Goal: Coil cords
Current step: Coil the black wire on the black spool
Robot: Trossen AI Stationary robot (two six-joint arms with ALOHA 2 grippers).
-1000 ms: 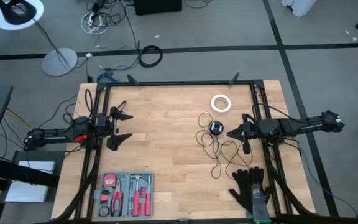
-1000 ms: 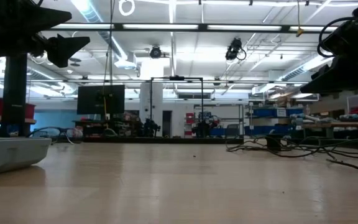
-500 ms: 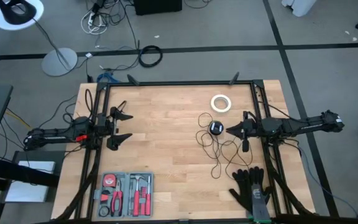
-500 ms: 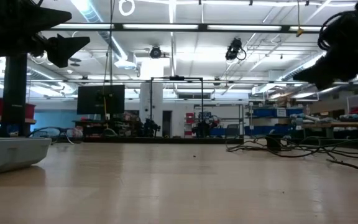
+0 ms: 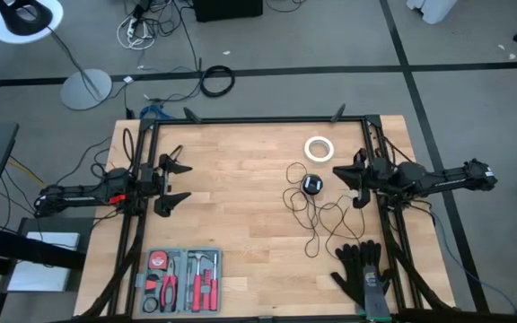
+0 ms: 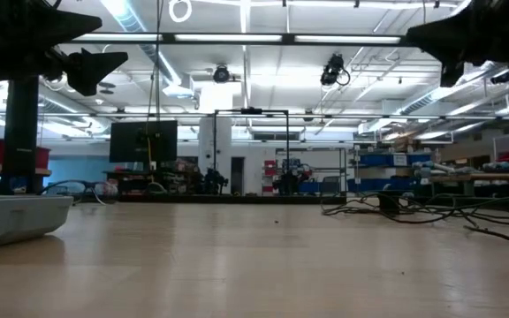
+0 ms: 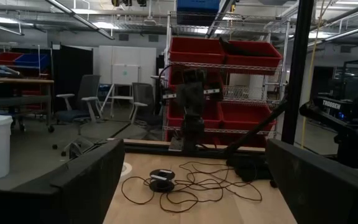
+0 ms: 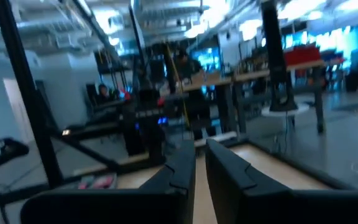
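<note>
Right gripper point(image 5: 348, 173) hovering beside puck point(image 5: 311, 185) and cord point(image 5: 317, 215), fingers nearly closed, empty; left gripper point(image 5: 175, 183) waiting, spread wide.

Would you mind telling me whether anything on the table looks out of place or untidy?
Only the cord: it sprawls in loose, uneven loops beside its puck, below the tape ring, not coiled. Nothing looks spilled or damaged.

Black cord point(image 5: 317, 215) and puck point(image 5: 311, 185); white tape ring point(image 5: 319, 149); pale wood table point(image 5: 240, 206).
</note>
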